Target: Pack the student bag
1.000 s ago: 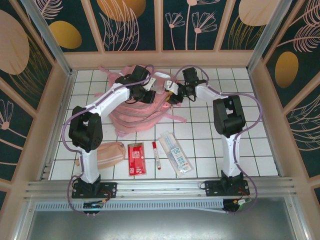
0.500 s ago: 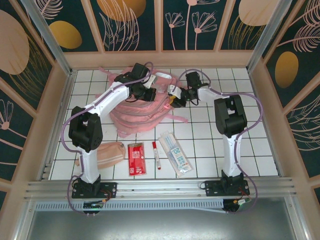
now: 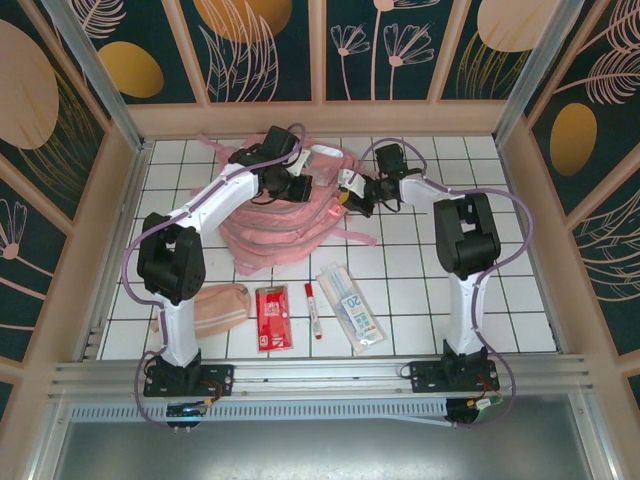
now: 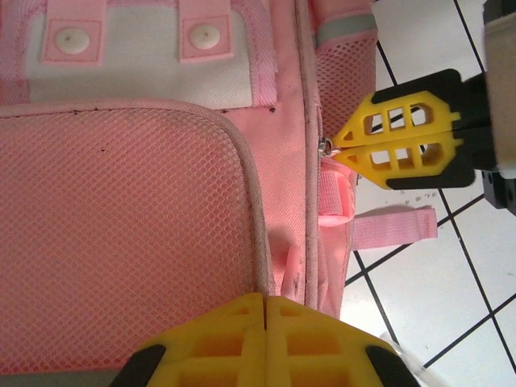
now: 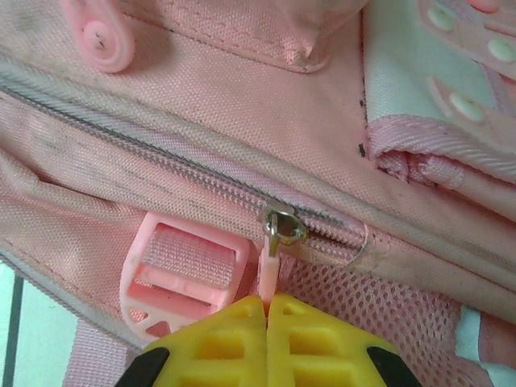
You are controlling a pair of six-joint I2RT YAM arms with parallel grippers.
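Change since earlier: right gripper [image 5: 264, 302] has gone from fingers apart beside the bag to fingers pressed together; its arm's elbow has swung slightly outward to the right.
Right gripper now: clamped on the pink zipper pull [image 5: 272, 260], which hangs from a metal ring on the side zip, just beside a pink buckle [image 5: 182, 269].
Left gripper [image 4: 264, 300]: unchanged in place, fingers meeting tip to tip at the edge of the mesh front pocket; whether fabric is pinched between them cannot be told.
Student bag [image 3: 285, 225]: lies flat at the far middle of the tiled table [image 3: 500, 300], between the two grippers, much as before.
Unmoved items: pencil pouch [image 3: 222, 305], red packet [image 3: 272, 318], red marker [image 3: 313, 308] and clear packet [image 3: 351, 320] sit in a row near the arm bases, the pouch almost touching the bag.
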